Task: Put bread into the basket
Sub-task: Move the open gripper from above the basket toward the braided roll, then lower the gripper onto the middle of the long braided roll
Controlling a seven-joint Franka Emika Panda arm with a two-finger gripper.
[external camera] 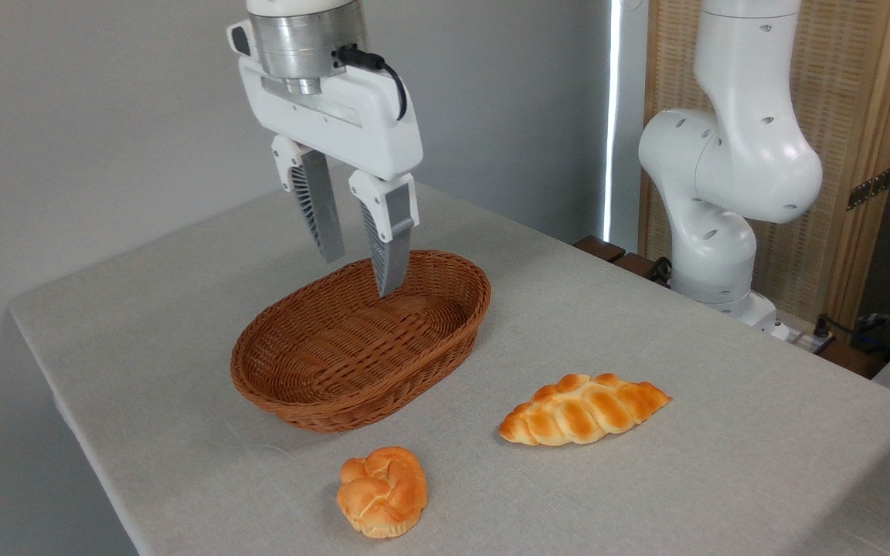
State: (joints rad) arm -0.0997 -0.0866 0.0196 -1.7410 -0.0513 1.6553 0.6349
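The bread (584,410), a golden-orange braided loaf with pointed ends, lies on the grey tablecloth to the right of the basket and apart from it. The reddish-brown oval wicker basket (283,386) sits mid-table and holds nothing. My gripper (360,272) hangs above the basket's far end, fingers pointing down, open, with only air between them. It is well away from the loaf, up and to the left of it.
A small round knotted bun (382,491) rests near the table's front edge, below the basket. The arm's white base (723,208) stands at the back right, with cables (878,332) beside it. The table's left edge (66,401) falls away close to the basket.
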